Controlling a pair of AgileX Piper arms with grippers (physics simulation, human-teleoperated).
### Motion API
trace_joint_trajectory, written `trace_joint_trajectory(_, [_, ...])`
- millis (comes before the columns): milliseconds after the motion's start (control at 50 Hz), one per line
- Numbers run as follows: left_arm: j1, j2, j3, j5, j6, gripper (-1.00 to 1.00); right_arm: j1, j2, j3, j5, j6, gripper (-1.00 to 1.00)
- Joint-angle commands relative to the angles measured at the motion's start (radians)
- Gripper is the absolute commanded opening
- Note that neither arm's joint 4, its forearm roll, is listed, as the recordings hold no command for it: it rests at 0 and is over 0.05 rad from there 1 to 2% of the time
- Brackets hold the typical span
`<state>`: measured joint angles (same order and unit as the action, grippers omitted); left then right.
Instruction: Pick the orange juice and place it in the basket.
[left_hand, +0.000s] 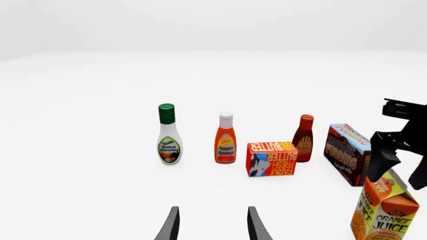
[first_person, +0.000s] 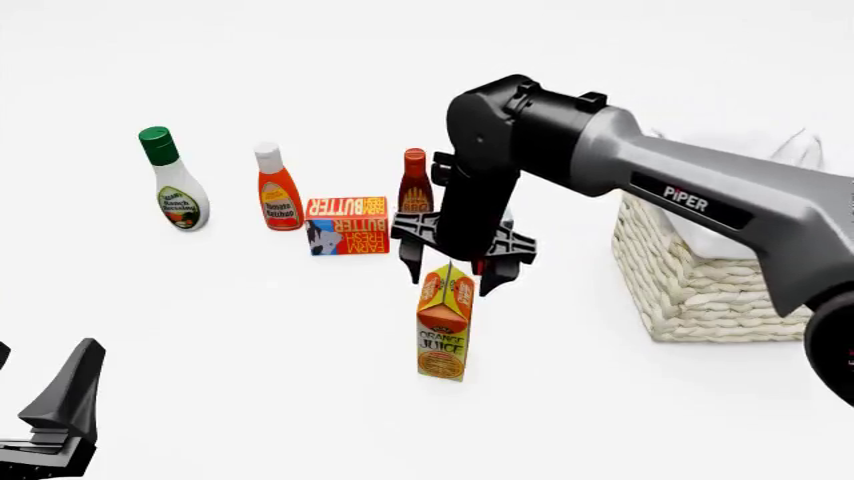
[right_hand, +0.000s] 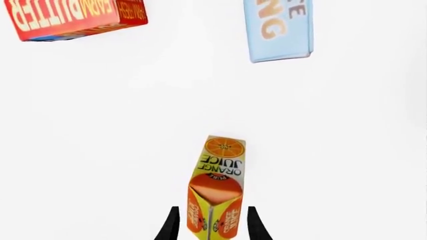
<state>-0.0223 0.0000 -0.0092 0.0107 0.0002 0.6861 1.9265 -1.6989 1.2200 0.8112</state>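
orange juice (first_person: 445, 325): 1 | basket (first_person: 694, 280): 1 | bottles: 3 | boxes: 2

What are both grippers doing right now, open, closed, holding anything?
Left gripper: open, holding nothing.
Right gripper: open, fingers on either side of the gable top of the tall orange-and-yellow orange juice carton, not yet closed on it.

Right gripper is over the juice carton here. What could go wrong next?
The right gripper sits open around only the gable top of the orange juice; closing that high may let the tall carton slip or swing. Carrying it to the basket, it could clip the rim.
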Motion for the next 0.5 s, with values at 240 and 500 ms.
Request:
trace_joint_trajectory(240, [0.006, 0.0, 0.002, -0.004, 0.0, 1.0, 0.004, 0.03, -0.009, -0.001, 0.007, 1.0])
trace_joint_trajectory(500, [0.006, 0.0, 0.002, -0.004, 0.0, 1.0, 0.008, 0.044, -0.019, 0.0, 0.008, 1.0])
